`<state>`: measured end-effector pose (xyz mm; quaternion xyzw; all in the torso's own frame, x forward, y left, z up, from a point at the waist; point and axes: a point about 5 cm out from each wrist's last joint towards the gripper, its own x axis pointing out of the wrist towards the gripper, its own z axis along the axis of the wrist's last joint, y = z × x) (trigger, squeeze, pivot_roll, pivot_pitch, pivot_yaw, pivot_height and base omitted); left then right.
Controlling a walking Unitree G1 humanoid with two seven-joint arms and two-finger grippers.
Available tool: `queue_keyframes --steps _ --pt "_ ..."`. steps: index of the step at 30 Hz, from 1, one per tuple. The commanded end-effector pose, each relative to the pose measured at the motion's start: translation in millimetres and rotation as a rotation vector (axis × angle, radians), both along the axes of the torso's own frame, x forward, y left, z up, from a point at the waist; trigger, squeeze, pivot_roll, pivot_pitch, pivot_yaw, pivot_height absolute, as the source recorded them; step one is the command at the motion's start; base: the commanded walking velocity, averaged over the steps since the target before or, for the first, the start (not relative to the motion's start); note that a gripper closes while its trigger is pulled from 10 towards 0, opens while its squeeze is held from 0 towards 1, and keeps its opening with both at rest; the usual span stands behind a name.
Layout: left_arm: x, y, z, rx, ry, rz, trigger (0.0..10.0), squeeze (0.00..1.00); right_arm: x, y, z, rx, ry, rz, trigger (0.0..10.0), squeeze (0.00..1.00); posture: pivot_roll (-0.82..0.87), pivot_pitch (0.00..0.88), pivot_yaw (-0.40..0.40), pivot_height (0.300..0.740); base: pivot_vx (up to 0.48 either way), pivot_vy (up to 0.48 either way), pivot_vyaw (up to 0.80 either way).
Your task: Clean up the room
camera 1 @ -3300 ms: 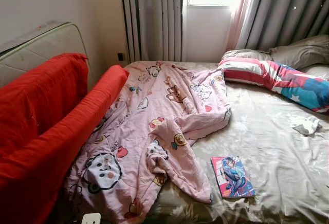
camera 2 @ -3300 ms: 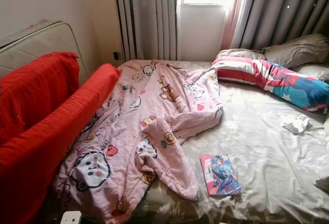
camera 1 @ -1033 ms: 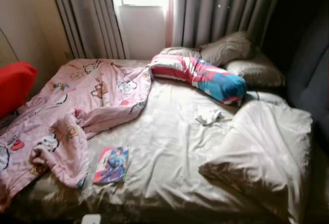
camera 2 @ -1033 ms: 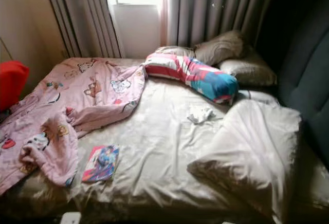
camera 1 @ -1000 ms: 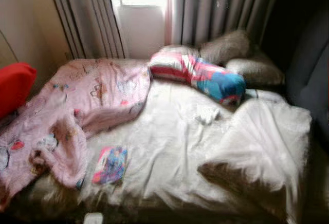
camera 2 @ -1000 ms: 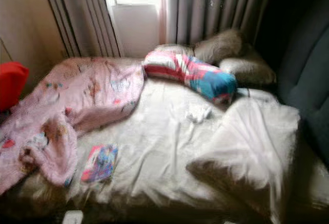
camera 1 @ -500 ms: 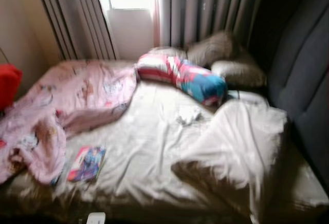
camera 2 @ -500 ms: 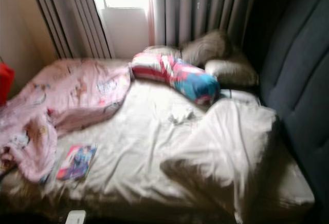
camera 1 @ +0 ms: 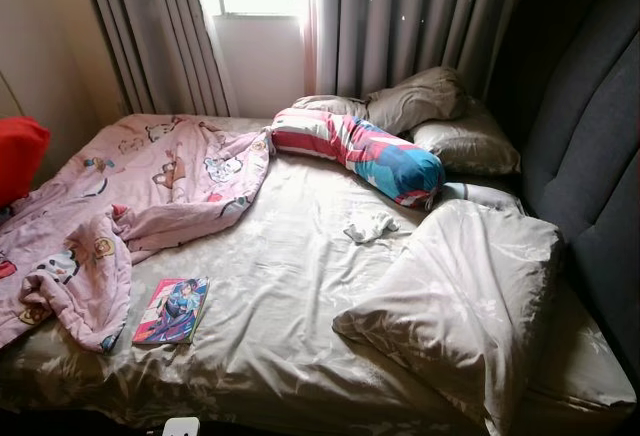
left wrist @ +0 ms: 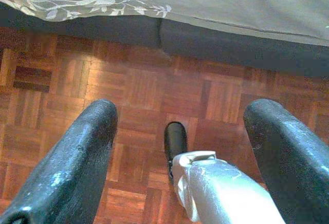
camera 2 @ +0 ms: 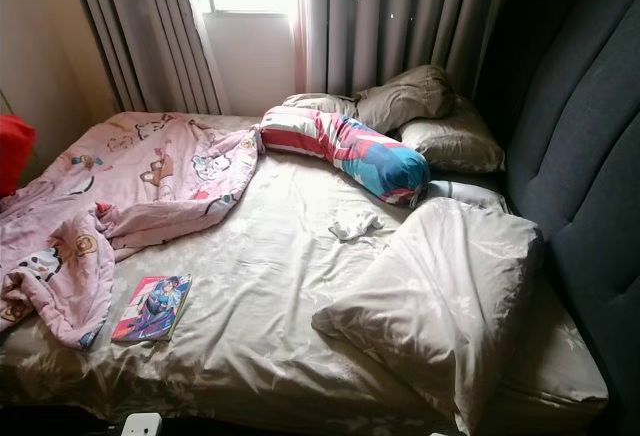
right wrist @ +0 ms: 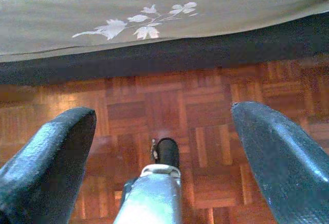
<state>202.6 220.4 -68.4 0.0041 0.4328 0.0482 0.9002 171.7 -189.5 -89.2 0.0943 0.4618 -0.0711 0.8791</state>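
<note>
**Standing at the bed, nothing in hand**

Both my arms hang idle at my sides. My left gripper (left wrist: 177,147) and my right gripper (right wrist: 162,154) each point down at the parquet floor (left wrist: 139,88), fingers spread wide apart with nothing between them. That fits a moment of looking the room over, I judge, before choosing what to pick up.

The bed (camera 1: 300,296) lies right in front of me, unmade. A pink blanket (camera 1: 120,196) is bunched toward the left side. A comic book (camera 1: 172,310) lies flat near the front edge, just beside the blanket's rumpled corner, handy for a first grab. A small crumpled white cloth (camera 1: 369,225) sits mid-bed, near a striped bolster pillow (camera 1: 355,154). A big beige pillow (camera 1: 470,296) slumps against the dark headboard (camera 1: 590,156) on the right.

A red thing (camera 1: 20,156) is cut off at the left edge; I cannot tell what it is. A small white object (camera 1: 181,426) at the bottom edge is also unclear.
</note>
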Motion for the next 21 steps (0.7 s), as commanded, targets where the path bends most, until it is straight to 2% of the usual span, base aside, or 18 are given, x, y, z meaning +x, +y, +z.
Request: queue_keyframes --steps 1,2,10,16,19,21 --pt "0.1 0.2 -0.1 -0.001 0.007 0.002 10.0 0.00 2.6 -3.1 1.6 -0.005 -0.011 -0.009 10.0 0.00 0.04 0.000 -0.011 0.740 0.255 0.000 -0.78" --pt "0.1 0.1 -0.1 -0.001 0.006 0.003 10.0 0.00 2.9 -3.5 1.9 -0.005 -0.012 -0.009 10.0 0.00 0.04 0.000 -0.011 0.740 0.262 0.000 -0.77" --pt "0.1 0.1 -0.1 -0.001 0.006 0.004 10.0 0.00 5.4 -10.2 4.2 -0.015 -0.029 -0.017 10.0 0.00 0.04 0.000 -0.010 0.740 0.280 0.000 0.00" --pt "0.4 0.5 0.1 0.000 0.006 0.003 10.0 0.00 5.4 -9.4 3.9 -0.013 -0.022 -0.020 10.0 0.00 0.04 0.000 -0.008 0.740 0.310 0.000 0.00" --pt "0.4 0.5 0.2 0.001 0.006 0.003 10.0 0.00 5.5 -9.3 4.0 -0.013 -0.024 -0.015 10.0 0.00 0.04 0.000 -0.008 0.740 0.314 0.000 -0.77" --pt "0.4 0.4 0.1 0.000 0.006 0.002 10.0 0.00 5.9 -9.8 4.3 -0.017 -0.028 -0.017 10.0 0.00 0.04 0.000 -0.008 0.740 0.315 0.000 0.00"
